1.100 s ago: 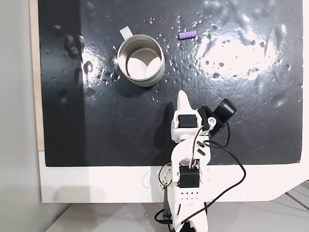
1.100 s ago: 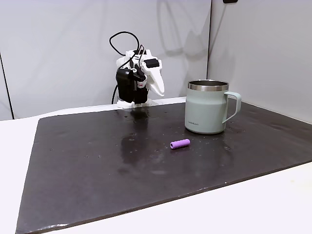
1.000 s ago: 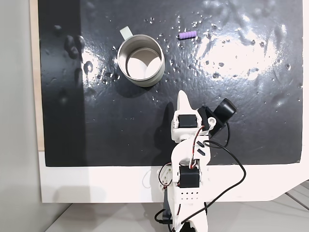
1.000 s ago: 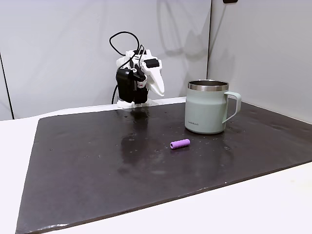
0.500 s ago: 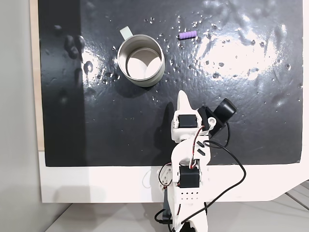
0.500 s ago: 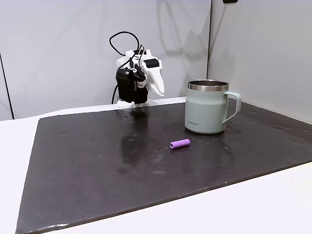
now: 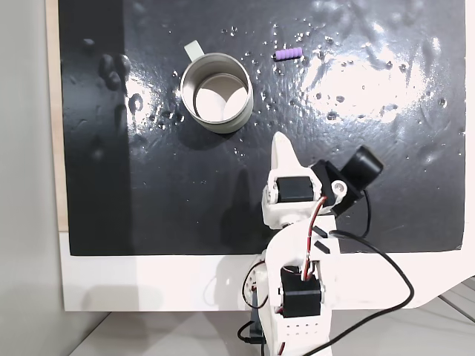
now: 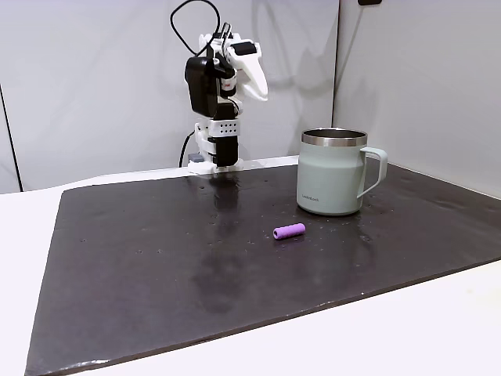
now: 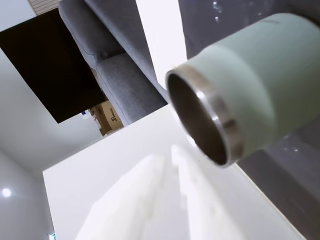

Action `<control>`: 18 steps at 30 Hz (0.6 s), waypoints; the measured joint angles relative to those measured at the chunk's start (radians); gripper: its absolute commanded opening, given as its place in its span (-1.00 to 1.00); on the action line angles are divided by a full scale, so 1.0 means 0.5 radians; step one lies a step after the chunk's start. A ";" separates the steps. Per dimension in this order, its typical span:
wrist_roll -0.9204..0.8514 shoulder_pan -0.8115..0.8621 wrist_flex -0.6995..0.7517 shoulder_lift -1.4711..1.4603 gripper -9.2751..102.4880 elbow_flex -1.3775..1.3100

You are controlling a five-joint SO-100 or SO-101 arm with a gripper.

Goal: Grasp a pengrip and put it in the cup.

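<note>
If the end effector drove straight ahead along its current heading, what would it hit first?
Most likely the cup. In the wrist view its open mouth sits just ahead of the end effector tips. From above, the end effector aims slightly right of the cup, so it may only graze it; depth is unclear.

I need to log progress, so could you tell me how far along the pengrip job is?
Nothing is done yet: the pengrip lies on the black mat beside the cup, untouched. The gripper is raised near the arm's base, holding nothing. Reaching, grasping and dropping it into the cup all remain.
</note>
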 measured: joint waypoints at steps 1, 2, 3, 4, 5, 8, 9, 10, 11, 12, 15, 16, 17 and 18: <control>0.000 -0.018 0.034 -0.098 -0.83 -0.120; 0.000 -0.021 0.074 -0.202 -0.83 -0.239; 0.000 -0.018 0.117 -0.310 -0.81 -0.371; 0.000 -0.006 0.160 -0.405 -0.79 -0.488; 0.000 0.012 0.206 -0.512 -0.77 -0.611; -0.003 0.055 0.377 -0.834 -0.65 -0.994; -0.003 0.074 0.442 -0.942 -0.61 -1.111; -0.006 0.089 0.500 -1.040 -0.57 -1.215; -0.015 0.110 0.552 -1.141 -0.55 -1.319; -0.021 0.135 0.601 -1.227 -0.50 -1.411; -0.028 0.199 0.724 -1.519 -0.43 -1.687; -0.028 0.212 0.764 -1.617 -0.42 -1.782; -0.028 0.224 0.804 -1.721 -0.41 -1.884; -0.028 0.233 0.847 -1.825 -0.40 -1.988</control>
